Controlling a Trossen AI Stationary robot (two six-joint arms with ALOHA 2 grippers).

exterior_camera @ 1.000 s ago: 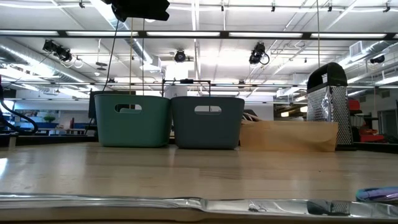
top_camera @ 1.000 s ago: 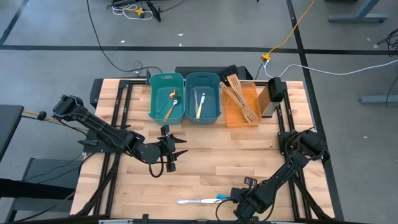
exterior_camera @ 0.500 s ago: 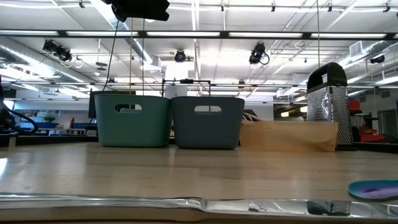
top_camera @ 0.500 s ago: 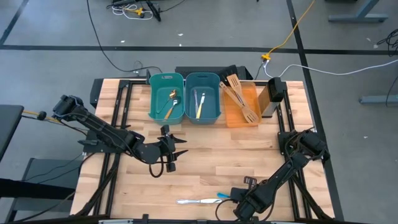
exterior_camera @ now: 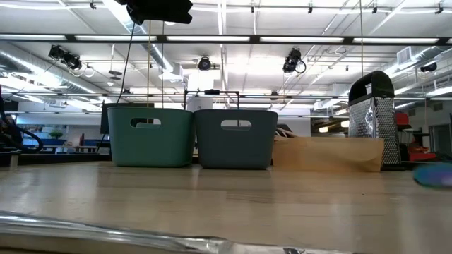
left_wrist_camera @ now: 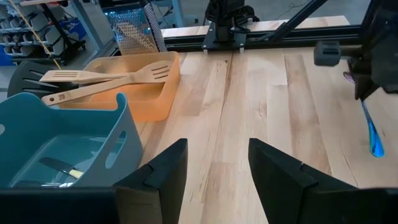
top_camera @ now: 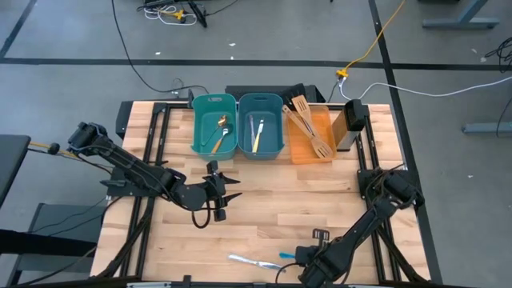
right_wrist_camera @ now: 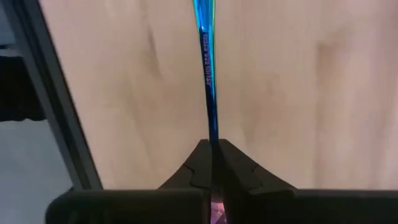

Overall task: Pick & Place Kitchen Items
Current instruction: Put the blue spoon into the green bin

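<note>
My right gripper (top_camera: 301, 258) is near the table's front edge, shut on the blue-handled purple spoon (top_camera: 286, 255), which also shows in the left wrist view (left_wrist_camera: 372, 130). A silver utensil (top_camera: 246, 260) lies slanted on the wood just left of it. My left gripper (top_camera: 226, 189) is open and empty over the middle of the table, its fingers wide apart in its wrist view (left_wrist_camera: 214, 168). A gold spoon (top_camera: 222, 122) lies in the left teal bin (top_camera: 198, 128) and cream-handled cutlery (top_camera: 257, 134) in the right bin (top_camera: 278, 128). Two wooden spatulas (top_camera: 308, 126) lie in the orange tray (top_camera: 298, 152). My right gripper pinches the spoon's thin blue handle (right_wrist_camera: 211, 134) between its two fingers, with a purple part (right_wrist_camera: 217, 202) showing farther back between them. The handle runs level, across the fingers, toward the table's left. In the low view the spoon (exterior_camera: 434, 175) is off the wood.
A metal grater (top_camera: 353, 120) stands right of the orange tray, at the table's far right. The two bins and the tray line the far edge. Bare wood lies between them and the front edge. Dark frame rails run along both table sides.
My right gripper has lifted the blue-handled spoon: in the low view it has risen from the tabletop to well above it. The silver utensil beside it has turned a little and now lies slanted.
</note>
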